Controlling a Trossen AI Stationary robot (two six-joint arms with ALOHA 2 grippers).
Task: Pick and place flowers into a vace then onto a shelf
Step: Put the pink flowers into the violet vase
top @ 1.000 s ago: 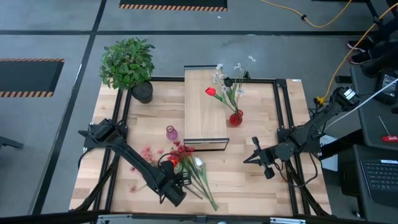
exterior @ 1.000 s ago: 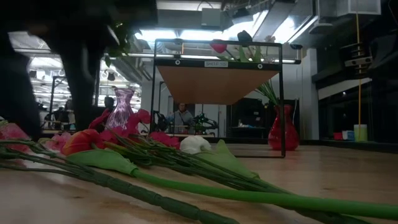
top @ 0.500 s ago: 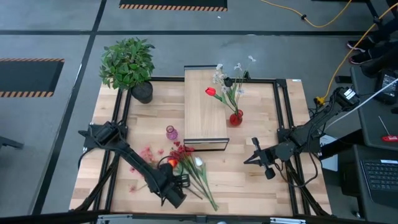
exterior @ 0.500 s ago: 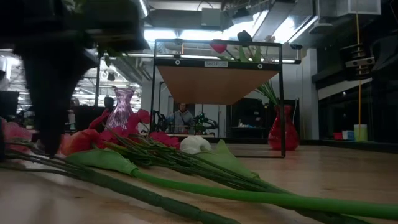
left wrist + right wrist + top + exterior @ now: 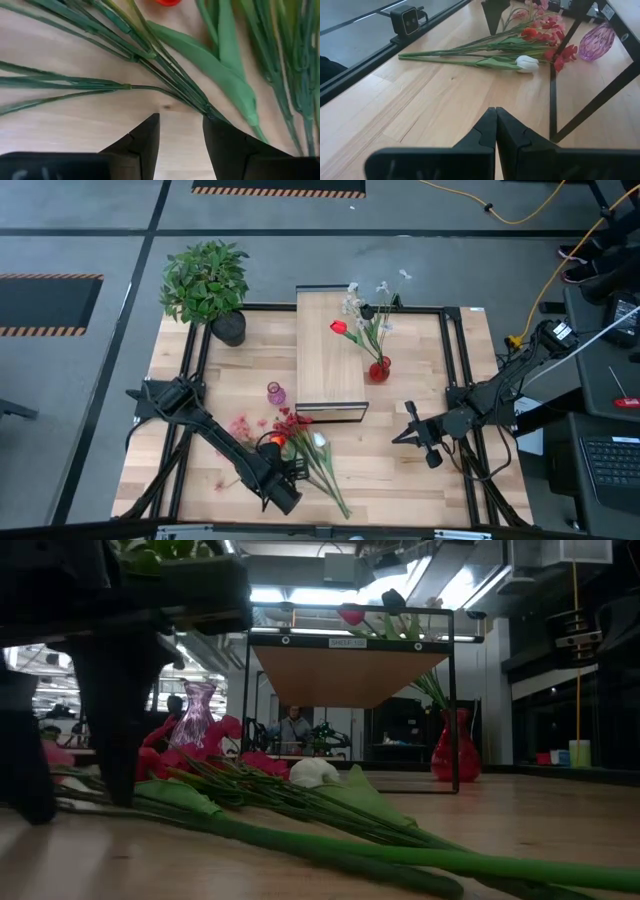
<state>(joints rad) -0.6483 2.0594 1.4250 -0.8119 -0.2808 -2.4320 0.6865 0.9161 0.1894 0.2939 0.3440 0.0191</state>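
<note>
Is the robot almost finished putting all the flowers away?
Not yet. Done: a red vase with several flowers stands beside the shelf. In hand: the left gripper is down over the loose flowers on the table, fingers apart, gripping no stem. The right gripper waits shut, away from them. Left: the pile needs picking up, and the purple vase looks empty.

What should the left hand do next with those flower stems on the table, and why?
Probably ease forward a touch, then close. The left hand is open at the table, but the green stems lie just beyond its fingertips, not yet between them.
</note>
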